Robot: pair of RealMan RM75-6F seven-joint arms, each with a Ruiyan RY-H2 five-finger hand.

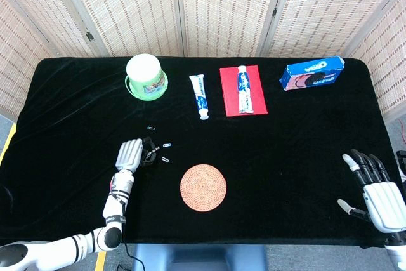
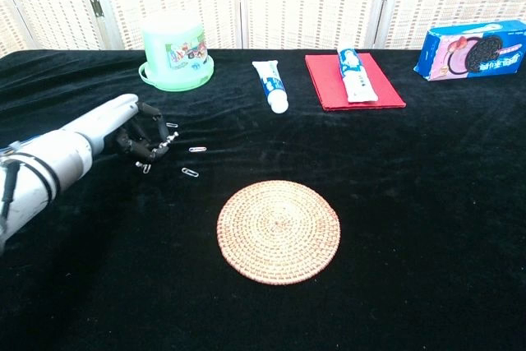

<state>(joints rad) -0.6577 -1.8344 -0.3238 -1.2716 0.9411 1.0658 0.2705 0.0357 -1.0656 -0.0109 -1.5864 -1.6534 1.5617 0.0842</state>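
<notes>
My left hand [image 1: 132, 155] [image 2: 131, 131] hovers low over the black table's left front, fingers curled in. A small silver beaded thing [image 2: 167, 141] glints at its fingertips, pinched there. Paper clips lie around it: one just below the hand [image 2: 145, 168], one beside it [image 2: 191, 173] [image 1: 165, 158] and one farther right [image 2: 197, 149] [image 1: 167, 145]. My right hand [image 1: 375, 190] hangs at the table's front right corner with fingers spread and nothing in it; the chest view does not show it.
A round woven coaster [image 1: 203, 186] [image 2: 278, 231] lies at the front centre. Along the back stand a green tub [image 1: 146, 77], a toothpaste tube [image 1: 200, 96], a red cloth [image 1: 230, 93] carrying a second tube [image 1: 243, 89], and a blue cookie box [image 1: 312, 73].
</notes>
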